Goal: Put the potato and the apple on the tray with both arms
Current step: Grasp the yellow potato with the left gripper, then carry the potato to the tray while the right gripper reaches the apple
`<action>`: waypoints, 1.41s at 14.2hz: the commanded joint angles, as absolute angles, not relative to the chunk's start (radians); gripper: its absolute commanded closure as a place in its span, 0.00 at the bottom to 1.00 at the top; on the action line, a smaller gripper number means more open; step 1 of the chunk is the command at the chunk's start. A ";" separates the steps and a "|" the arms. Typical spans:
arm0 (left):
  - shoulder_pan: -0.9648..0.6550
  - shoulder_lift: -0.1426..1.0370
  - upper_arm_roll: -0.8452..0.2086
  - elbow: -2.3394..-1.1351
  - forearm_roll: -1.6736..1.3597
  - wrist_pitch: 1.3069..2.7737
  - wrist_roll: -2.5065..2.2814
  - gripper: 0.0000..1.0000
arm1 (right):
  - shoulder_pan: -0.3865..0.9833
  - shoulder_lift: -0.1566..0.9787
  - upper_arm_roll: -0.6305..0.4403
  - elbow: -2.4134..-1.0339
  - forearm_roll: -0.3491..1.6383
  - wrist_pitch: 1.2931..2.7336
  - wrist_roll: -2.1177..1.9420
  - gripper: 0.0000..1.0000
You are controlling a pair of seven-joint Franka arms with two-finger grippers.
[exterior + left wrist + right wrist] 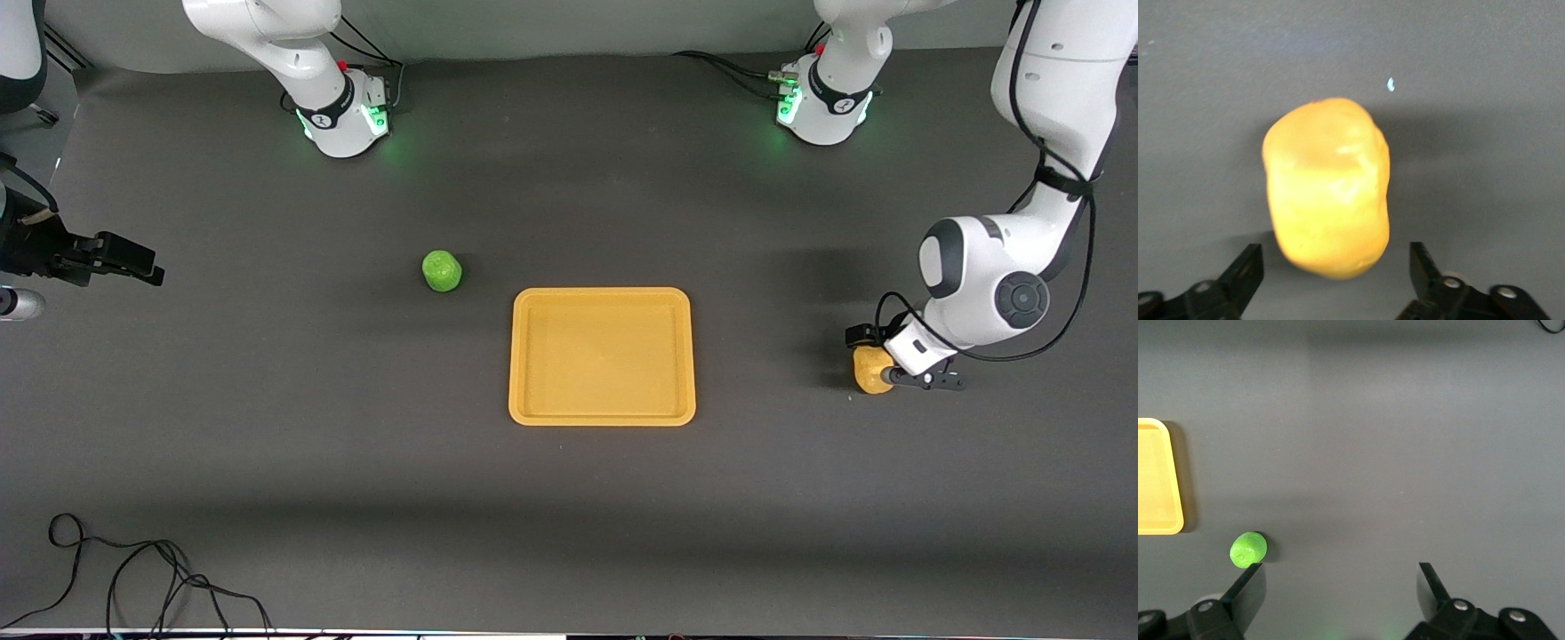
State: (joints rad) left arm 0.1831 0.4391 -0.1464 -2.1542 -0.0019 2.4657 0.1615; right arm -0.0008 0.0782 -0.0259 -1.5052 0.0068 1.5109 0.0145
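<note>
The potato lies on the dark table toward the left arm's end, beside the tray. My left gripper is low over it and open. In the left wrist view the potato sits just ahead of the open gripper, its near end between the fingertips, untouched. The green apple lies toward the right arm's end, slightly farther from the front camera than the tray. My right gripper is open and empty, over the table's end. Its wrist view shows the gripper, the apple and the tray's corner.
The two arm bases stand along the back edge. A black cable loops on the table at the corner nearest the front camera. A small white speck lies on the table by the potato.
</note>
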 commanded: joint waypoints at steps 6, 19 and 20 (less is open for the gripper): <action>0.181 0.427 -0.150 -2.045 -0.014 2.380 0.180 0.89 | 0.037 0.063 -0.025 -1.516 0.023 1.508 0.037 0.00; -0.109 0.469 -0.485 -1.908 -0.052 2.233 -0.655 0.88 | 0.523 -0.205 -0.028 -1.980 0.052 1.729 0.535 0.00; -0.130 0.503 -0.485 -1.907 -0.045 2.287 -0.685 0.87 | 0.538 -0.221 -0.026 -2.020 0.040 1.750 0.548 0.00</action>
State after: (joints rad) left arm -0.0874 0.4497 -0.4966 -1.9063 -0.0570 2.2121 -0.6255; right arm 0.5115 -0.1311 -0.0165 -1.8844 0.0561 1.6825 0.5153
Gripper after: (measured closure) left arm 0.427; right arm 0.000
